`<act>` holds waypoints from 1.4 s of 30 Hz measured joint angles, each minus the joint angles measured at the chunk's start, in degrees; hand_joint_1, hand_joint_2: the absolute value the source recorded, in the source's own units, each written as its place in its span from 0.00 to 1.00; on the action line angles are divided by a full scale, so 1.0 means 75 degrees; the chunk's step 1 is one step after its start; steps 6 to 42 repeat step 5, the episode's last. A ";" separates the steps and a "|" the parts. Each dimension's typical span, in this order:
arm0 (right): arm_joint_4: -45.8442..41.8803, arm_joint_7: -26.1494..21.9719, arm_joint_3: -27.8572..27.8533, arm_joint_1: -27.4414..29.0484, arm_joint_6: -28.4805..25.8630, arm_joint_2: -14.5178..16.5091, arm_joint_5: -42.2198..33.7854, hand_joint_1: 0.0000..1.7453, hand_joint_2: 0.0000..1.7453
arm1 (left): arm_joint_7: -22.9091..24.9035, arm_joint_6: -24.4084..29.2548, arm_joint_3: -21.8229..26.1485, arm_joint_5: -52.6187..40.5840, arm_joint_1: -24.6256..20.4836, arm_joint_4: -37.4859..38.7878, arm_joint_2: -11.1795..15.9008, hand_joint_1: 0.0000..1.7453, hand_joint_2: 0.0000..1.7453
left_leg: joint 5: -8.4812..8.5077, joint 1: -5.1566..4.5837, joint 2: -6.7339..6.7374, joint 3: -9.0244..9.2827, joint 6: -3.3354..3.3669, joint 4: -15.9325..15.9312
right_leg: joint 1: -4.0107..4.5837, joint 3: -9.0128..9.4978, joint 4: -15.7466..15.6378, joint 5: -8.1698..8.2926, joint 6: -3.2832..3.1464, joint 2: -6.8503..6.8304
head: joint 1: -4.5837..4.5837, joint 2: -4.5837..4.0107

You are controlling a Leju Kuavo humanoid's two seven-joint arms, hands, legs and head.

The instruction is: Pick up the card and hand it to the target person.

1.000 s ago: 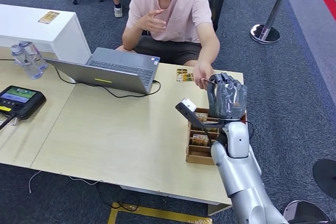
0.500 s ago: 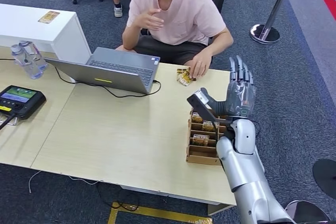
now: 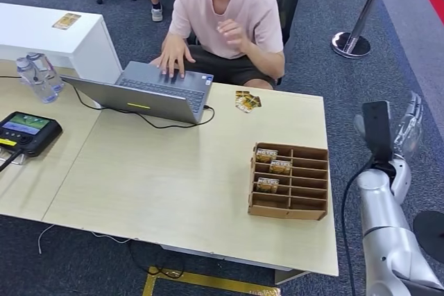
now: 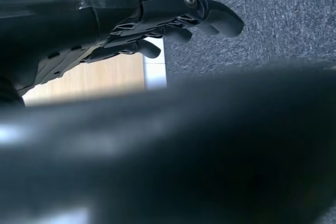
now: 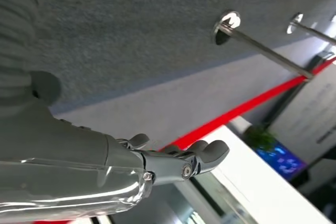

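Small yellow-printed cards (image 3: 247, 101) lie on the pale wooden desk (image 3: 157, 171) by the seated person (image 3: 230, 19), suggesting delivery, while the right robot hand (image 3: 408, 129) hangs empty, fingers spread, beside the desk.

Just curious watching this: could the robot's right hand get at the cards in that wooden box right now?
Probably yes, with a swing back. The right hand is open, raised off the table's edge, beside the box. The cards stand uncovered in open-topped slots, nothing between.
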 joint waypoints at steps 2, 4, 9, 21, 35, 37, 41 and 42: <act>0.0096 -0.0217 -0.0333 0.0212 0.0229 -0.0319 -0.0592 0.00 1.00 | 0.0030 0.0001 0.0001 0.0019 0.0001 0.0000 0.0000 0.00 0.00 | -0.0004 -0.0003 -0.0002 -0.0002 0.0007 0.0000 | -0.0002 -0.0001 -0.0005 0.0000 0.0001 -0.0002 | 0.0000 0.0000; 0.0216 -0.0481 -0.0652 0.0498 0.0417 -0.0538 -0.1158 0.00 1.00 | 0.0045 0.0007 0.0003 0.0038 0.0001 0.0000 0.0000 0.00 0.00 | -0.0008 -0.0003 -0.0002 -0.0003 0.0013 0.0000 | -0.0002 -0.0001 -0.0010 -0.0001 0.0003 -0.0003 | 0.0000 0.0000; 0.0248 -0.0547 -0.0725 0.0571 0.0463 -0.0581 -0.1293 0.00 1.00 | 0.0049 0.0009 0.0003 0.0042 0.0001 0.0000 0.0000 0.00 0.00 | -0.0009 -0.0003 -0.0002 -0.0003 0.0014 0.0000 | -0.0002 -0.0001 -0.0011 -0.0002 0.0003 -0.0003 | 0.0001 0.0000; 0.0248 -0.0547 -0.0725 0.0571 0.0463 -0.0581 -0.1293 0.00 1.00 | 0.0049 0.0009 0.0003 0.0042 0.0001 0.0000 0.0000 0.00 0.00 | -0.0009 -0.0003 -0.0002 -0.0003 0.0014 0.0000 | -0.0002 -0.0001 -0.0011 -0.0002 0.0003 -0.0003 | 0.0001 0.0000; 0.0248 -0.0547 -0.0725 0.0571 0.0463 -0.0581 -0.1293 0.00 1.00 | 0.0049 0.0009 0.0003 0.0042 0.0001 0.0000 0.0000 0.00 0.00 | -0.0009 -0.0003 -0.0002 -0.0003 0.0014 0.0000 | -0.0002 -0.0001 -0.0011 -0.0002 0.0003 -0.0003 | 0.0001 0.0000; 0.0248 -0.0547 -0.0725 0.0571 0.0463 -0.0581 -0.1293 0.00 1.00 | 0.0049 0.0009 0.0003 0.0042 0.0001 0.0000 0.0000 0.00 0.00 | -0.0009 -0.0003 -0.0002 -0.0003 0.0014 0.0000 | -0.0002 -0.0001 -0.0011 -0.0002 0.0003 -0.0003 | 0.0001 0.0000; 0.0248 -0.0547 -0.0725 0.0571 0.0463 -0.0581 -0.1293 0.00 1.00 | 0.0049 0.0009 0.0003 0.0042 0.0001 0.0000 0.0000 0.00 0.00 | -0.0009 -0.0003 -0.0002 -0.0003 0.0014 0.0000 | -0.0002 -0.0001 -0.0011 -0.0002 0.0003 -0.0003 | 0.0001 0.0000; 0.0248 -0.0547 -0.0725 0.0571 0.0463 -0.0581 -0.1293 0.00 1.00 | 0.0049 0.0009 0.0003 0.0042 0.0001 0.0000 0.0000 0.00 0.00 | -0.0009 -0.0003 -0.0002 -0.0003 0.0014 0.0000 | -0.0002 -0.0001 -0.0011 -0.0002 0.0003 -0.0003 | 0.0001 0.0000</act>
